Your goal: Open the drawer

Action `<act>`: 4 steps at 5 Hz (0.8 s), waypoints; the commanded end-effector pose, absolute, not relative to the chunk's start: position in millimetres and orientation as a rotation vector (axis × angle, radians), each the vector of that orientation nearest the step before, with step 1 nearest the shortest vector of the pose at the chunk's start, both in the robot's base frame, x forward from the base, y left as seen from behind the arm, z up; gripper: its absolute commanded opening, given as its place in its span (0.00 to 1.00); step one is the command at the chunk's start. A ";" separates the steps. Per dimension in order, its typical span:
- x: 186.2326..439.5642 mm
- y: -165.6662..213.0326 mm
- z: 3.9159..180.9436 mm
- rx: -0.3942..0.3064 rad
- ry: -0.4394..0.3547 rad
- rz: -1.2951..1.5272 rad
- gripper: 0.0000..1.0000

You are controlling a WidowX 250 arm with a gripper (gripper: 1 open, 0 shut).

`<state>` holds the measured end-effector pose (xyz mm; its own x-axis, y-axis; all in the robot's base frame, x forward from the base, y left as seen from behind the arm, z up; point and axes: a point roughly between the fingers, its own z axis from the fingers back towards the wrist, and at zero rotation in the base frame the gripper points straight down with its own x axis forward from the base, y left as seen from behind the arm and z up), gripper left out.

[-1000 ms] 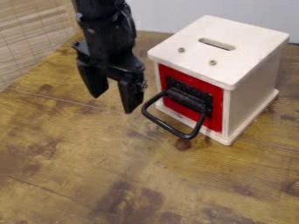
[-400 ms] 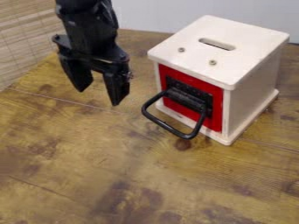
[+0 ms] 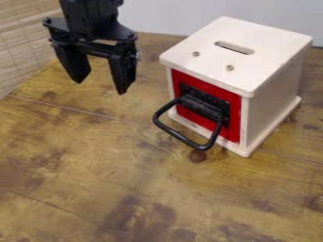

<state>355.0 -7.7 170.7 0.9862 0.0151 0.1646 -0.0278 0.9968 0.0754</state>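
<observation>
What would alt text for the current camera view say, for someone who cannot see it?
A red drawer with a black loop handle sits closed in a cream-white casing on a wooden table. A dark gripper hangs open left of it, not touching the handle.

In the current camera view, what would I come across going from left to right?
Woven tan mat, black robot gripper, black loop handle on the glossy red drawer, then the cream-white cube casing's right side wall.
</observation>
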 end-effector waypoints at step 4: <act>375.4 -61.3 169.1 0.061 -0.215 0.526 1.00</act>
<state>370.8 -52.0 151.5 0.8487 0.4994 0.1741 -0.5114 0.8589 0.0290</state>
